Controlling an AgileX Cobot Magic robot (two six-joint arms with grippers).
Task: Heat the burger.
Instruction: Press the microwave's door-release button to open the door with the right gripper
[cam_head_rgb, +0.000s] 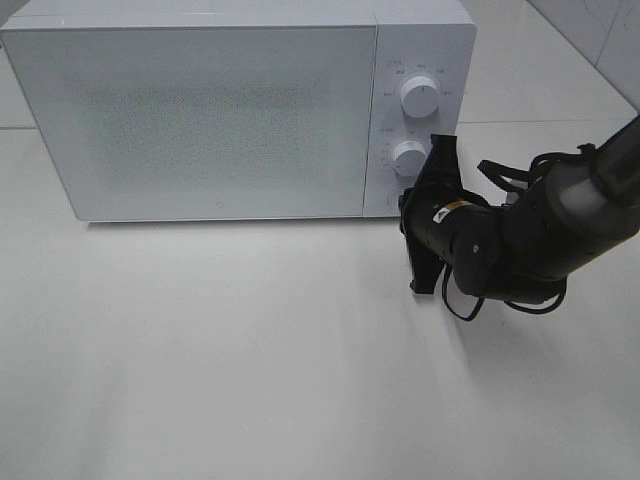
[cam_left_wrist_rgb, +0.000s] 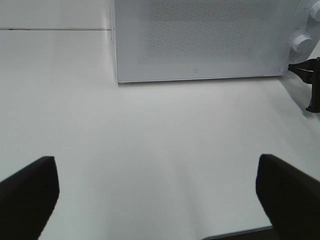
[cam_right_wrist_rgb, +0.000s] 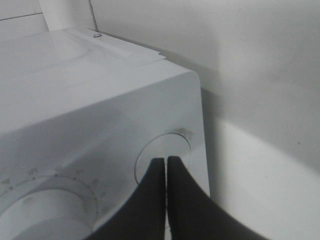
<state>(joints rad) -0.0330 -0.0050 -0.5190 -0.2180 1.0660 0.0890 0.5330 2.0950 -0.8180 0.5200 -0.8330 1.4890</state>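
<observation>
At the microwave's (cam_head_rgb: 240, 110) control panel, below the lower dial (cam_head_rgb: 409, 157): right gripper (cam_right_wrist_rgb: 166, 161), fingers clenched together, tips at the round button (cam_right_wrist_rgb: 167, 144); contact unclear. Left gripper (cam_left_wrist_rgb: 156, 167) before the door (cam_left_wrist_rgb: 200, 35), fingers released wide, empty. Door closed. Where the burger is: cannot tell.

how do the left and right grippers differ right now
The left gripper is open; the right gripper is shut. The left one hangs over the table, away from the microwave; the right one points at the microwave's round button. Both are black and hold nothing.
</observation>
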